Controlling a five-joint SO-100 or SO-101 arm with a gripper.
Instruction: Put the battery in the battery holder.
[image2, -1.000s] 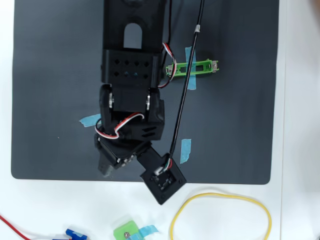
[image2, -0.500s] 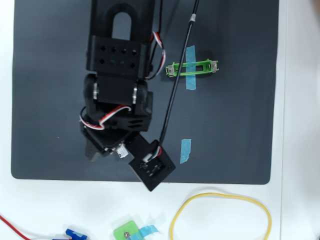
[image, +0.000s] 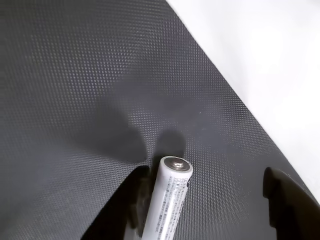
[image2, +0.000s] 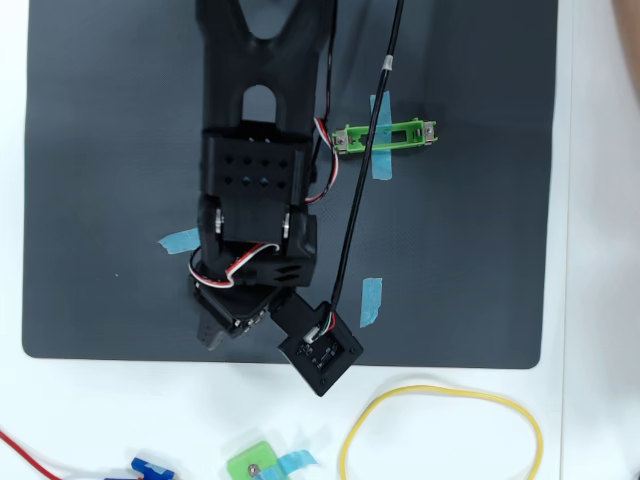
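In the wrist view the battery (image: 169, 202), a white-silver cylinder with tiny dark print, points up and away with its metal end cap on top. It lies against my left finger (image: 136, 200). The right finger (image: 285, 205) stands far off to the right with a wide gap of bare mat between. My gripper (image: 206, 174) is open. In the overhead view the green battery holder (image2: 385, 135), crossed by blue tape, lies at the mat's upper right, well away from the arm's gripper end (image2: 225, 325) at the lower left. The arm hides the battery there.
The dark textured mat (image2: 470, 260) lies on a white table (image2: 600, 250); its edge runs diagonally in the wrist view. Blue tape strips (image2: 370, 300) (image2: 180, 240) sit on the mat. A yellow loop (image2: 440, 392) and a small green piece with a screw (image2: 255, 463) lie below the mat.
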